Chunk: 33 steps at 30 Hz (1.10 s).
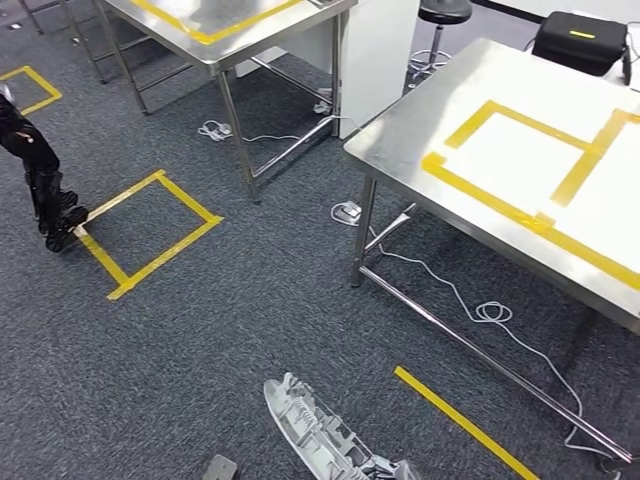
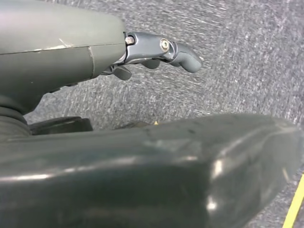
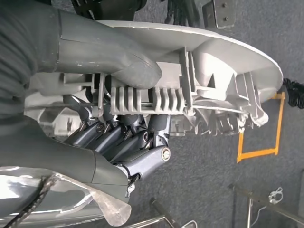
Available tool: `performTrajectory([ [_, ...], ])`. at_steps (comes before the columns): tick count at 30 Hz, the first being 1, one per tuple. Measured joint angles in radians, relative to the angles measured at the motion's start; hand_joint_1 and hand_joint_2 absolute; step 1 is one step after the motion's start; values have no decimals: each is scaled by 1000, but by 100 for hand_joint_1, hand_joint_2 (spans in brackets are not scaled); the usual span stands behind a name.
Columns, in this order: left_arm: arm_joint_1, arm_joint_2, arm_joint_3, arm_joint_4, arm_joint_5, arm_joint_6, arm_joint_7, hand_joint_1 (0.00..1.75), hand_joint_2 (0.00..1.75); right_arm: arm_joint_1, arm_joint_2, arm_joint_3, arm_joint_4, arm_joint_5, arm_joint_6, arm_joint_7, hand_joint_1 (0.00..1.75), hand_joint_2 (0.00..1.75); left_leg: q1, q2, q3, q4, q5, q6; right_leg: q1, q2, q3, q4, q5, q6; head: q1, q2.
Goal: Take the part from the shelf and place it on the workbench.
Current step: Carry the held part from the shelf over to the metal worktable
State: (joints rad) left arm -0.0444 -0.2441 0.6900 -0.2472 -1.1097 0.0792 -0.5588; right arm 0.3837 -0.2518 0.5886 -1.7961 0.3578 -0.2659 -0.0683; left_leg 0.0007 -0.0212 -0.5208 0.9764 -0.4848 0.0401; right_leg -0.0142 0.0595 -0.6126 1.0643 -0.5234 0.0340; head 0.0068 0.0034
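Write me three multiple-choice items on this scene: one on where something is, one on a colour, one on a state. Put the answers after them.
1. Where is the black case?
A. On the far corner of the steel workbench
B. On the carpet inside a tape square
C. Under the workbench

2. What colour is the tape outline on the workbench top?
A. Red
B. Yellow
C. Blue

3. What is the right hand doing?
A. Hanging with nothing in it
B. Resting flat on the workbench
C. Holding the grey part

Answers: 1 A, the case sits on the tabletop's far end. 2 B, the taped rectangles are yellow. 3 C, in the right wrist view the thumb lies over the part and the fingers curl under it.
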Motion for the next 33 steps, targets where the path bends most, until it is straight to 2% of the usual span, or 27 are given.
performTrajectory([
  [1,1,-1,0,0,0,-1,0,0,0,0,0,-2,0,2,2,1,175,175,-2,13,0,-2,2,1,1,-26,-27,58,-32,3,2,0],
  [2,2,-2,1,0,0,-1,0,0,0,0,0,-3,0,4,5,2,175,175,-3,25,-1,-3,2,3,0,-40,-58,124,-64,6,4,0],
  [3,3,-3,1,0,0,-1,1,0,0,1,0,-5,0,6,9,2,175,175,-4,39,-2,-2,2,3,-1,-47,-83,181,-85,10,5,0],
  [4,4,-3,2,0,-2,0,2,0,0,2,2,-7,0,9,15,1,175,175,-4,52,-3,-1,1,3,-3,-51,-94,210,-89,15,5,0],
  [5,4,-3,2,0,-4,1,4,0,0,2,3,-10,0,11,22,-1,175,175,-4,64,-3,0,0,2,-5,-54,-85,198,-74,18,5,0],
  [6,4,-4,2,0,-7,2,6,0,0,2,6,-13,0,13,30,-4,175,175,-3,75,-3,3,-2,-1,-7,-63,-54,148,-45,22,5,0],
  [7,3,-5,3,0,-10,4,8,0,0,3,10,-18,0,15,39,-9,175,175,-2,84,-2,8,-5,-5,-10,-79,-13,76,-16,25,5,0],
  [9,2,-5,3,-2,-15,7,12,0,0,3,19,-27,1,19,57,-20,175,175,-6,98,-4,20,-14,-17,-8,-107,54,-37,15,20,6,0],
  [10,2,-5,4,-3,-17,8,14,0,0,4,25,-32,2,21,66,-26,175,175,-8,104,-4,24,-17,-22,-7,-112,65,-57,15,13,5,0],
  [12,1,-5,4,-5,-21,9,17,0,0,7,37,-43,3,25,82,-38,175,175,-9,115,-3,27,-18,-30,-4,-96,64,-58,17,-3,3,0],
  [14,0,-5,4,-8,-24,10,18,0,0,10,48,-53,4,29,97,-47,175,175,-4,96,-7,44,-36,-41,-6,-81,61,-59,22,-15,2,0],
  [16,0,-5,6,-9,-29,11,18,0,0,11,60,-61,4,32,108,-52,175,175,0,53,-43,133,-96,-51,-8,-66,59,-60,27,-24,-2,0],
  [18,1,-5,8,-9,-31,11,18,0,0,13,69,-67,6,33,115,-55,175,175,1,33,-101,269,-158,-52,-7,-47,54,-59,29,-28,-3,0],
  [19,2,-5,9,-9,-31,11,18,0,0,14,73,-70,7,33,118,-55,175,175,1,31,-118,309,-166,-51,-6,-37,53,-59,30,-29,-3,0],
  [20,2,-5,10,-10,-32,11,18,0,0,16,77,-73,9,32,121,-56,175,175,0,30,-118,310,-153,-47,-4,-25,53,-58,31,-30,-3,0],
  [21,2,-5,11,-10,-32,11,18,0,0,17,81,-76,11,33,124,-57,175,175,0,25,-100,272,-122,-42,-3,-14,54,-58,31,-30,-3,0],
  [22,2,-5,11,-11,-33,10,18,0,0,19,85,-80,12,34,129,-59,175,175,0,13,-70,205,-81,-35,-2,-2,55,-58,32,-29,-3,0],
  [24,2,-4,14,-12,-36,8,18,0,0,20,94,-87,14,38,139,-62,175,175,-1,-26,-17,80,-30,-21,0,18,53,-57,34,-25,-2,0],
  [25,2,-4,15,-13,-37,7,18,0,0,20,99,-90,15,41,143,-63,175,175,-2,-40,-4,47,-22,-17,-1,26,49,-56,37,-20,-3,0],
  [26,1,-4,17,-14,-37,5,18,0,0,21,103,-93,15,45,147,-62,175,175,-3,-44,-1,36,-24,-15,-3,34,44,-56,40,-15,-3,0],
  [28,1,-6,20,-17,-37,2,17,0,0,25,111,-101,16,53,154,-59,175,175,-2,-27,0,24,-18,-12,-5,44,34,-58,44,-2,-3,0],
  [30,1,-8,22,-19,-37,1,17,0,0,27,116,-110,16,58,159,-58,175,175,2,-5,3,9,-8,-4,-1,12,12,-23,18,7,3,0],
  [32,3,-9,24,-20,-37,-1,17,0,0,26,119,-115,16,61,160,-56,175,175,2,18,2,3,-4,2,1,-34,-36,79,-42,13,9,0],
  [33,4,-9,25,-20,-37,-1,17,0,0,26,120,-116,17,62,161,-56,175,175,1,25,1,3,-4,2,0,-43,-56,123,-65,15,9,0],
])
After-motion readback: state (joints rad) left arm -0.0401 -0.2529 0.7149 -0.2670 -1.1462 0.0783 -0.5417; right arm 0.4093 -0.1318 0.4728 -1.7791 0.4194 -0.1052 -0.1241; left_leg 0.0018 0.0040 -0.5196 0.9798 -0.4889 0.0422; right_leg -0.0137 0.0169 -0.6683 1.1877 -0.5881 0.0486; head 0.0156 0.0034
